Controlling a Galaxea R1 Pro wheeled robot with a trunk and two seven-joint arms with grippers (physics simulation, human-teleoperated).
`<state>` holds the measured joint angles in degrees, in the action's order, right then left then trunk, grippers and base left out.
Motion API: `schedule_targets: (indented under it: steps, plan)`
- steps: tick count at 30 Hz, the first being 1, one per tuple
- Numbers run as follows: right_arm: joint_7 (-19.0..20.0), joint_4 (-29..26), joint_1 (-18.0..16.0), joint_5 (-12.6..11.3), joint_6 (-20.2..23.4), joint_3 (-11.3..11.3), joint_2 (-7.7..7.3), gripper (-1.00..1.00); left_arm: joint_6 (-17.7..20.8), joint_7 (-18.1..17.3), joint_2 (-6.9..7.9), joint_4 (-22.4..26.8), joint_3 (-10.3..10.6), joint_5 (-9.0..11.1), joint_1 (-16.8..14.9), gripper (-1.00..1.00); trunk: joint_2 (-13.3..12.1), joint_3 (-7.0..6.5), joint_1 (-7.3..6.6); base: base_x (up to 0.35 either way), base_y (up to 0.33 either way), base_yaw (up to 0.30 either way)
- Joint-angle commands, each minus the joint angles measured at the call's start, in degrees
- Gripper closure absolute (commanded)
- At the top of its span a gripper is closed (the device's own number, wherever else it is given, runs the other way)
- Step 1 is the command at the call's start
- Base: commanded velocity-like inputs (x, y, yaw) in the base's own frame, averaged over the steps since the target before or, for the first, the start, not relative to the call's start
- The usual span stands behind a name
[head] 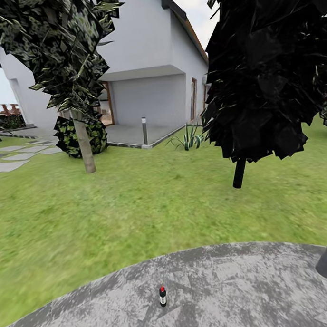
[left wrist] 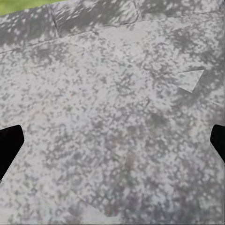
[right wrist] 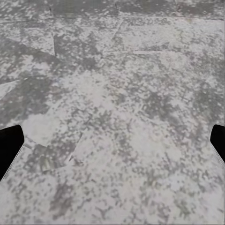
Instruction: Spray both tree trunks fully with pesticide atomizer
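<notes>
left claw (left wrist: pixel 112 143): spread wide | below: mottled grey paving (left wrist: pixel 112 93) | corner: grass (left wrist: pixel 18 4)

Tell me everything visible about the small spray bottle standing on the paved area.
The pesticide atomizer is a small dark bottle with a pale band around its body and a red tip on top, as far as this size allows. It stands upright on the mottled grey stone paving, near the bottom centre of the head view, well short of the lawn. Nothing touches it but the paving beneath. Finer parts such as a trigger are too small to make out.
</notes>
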<state>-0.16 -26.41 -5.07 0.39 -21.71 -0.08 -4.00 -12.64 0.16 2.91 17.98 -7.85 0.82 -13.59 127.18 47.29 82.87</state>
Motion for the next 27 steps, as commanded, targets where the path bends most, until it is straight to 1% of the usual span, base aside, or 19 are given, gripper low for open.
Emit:
schedule_targets:
  steps: [1,5,15,19,27]
  plan:
    - [0.0,0.0,0.0,0.0,-0.2,0.0,-0.01,-1.0,-0.2,0.0,-0.01,-0.1,-0.1,0.1,0.0,-1.0,0.0,0.06,0.02,0.315,-0.001,0.0]
    - [0.0,0.0,0.0,0.0,-0.2,-0.1,-0.03,-1.0,-0.2,0.0,-0.02,-0.1,0.0,0.1,0.0,-1.0,0.0,0.06,0.02,0.176,0.0,0.0]
    - [0.0,-0.1,0.0,0.0,-0.2,-0.1,0.04,-1.0,-0.2,0.0,-0.01,-0.1,0.0,0.1,0.0,-1.0,0.0,0.06,0.02,0.012,0.009,0.0]
    - [0.0,-0.1,0.0,0.0,-0.2,-0.2,0.04,-1.0,-0.2,0.0,-0.01,-0.1,-0.1,0.1,0.0,-1.0,0.0,-0.08,0.02,0.0,0.228,-0.149]
    - [0.0,0.0,0.0,-0.1,-0.2,-0.2,0.04,-1.0,-0.2,0.0,-0.01,-0.1,-0.1,0.2,0.0,-1.0,0.0,-0.49,0.02,0.0,0.3,-0.247]
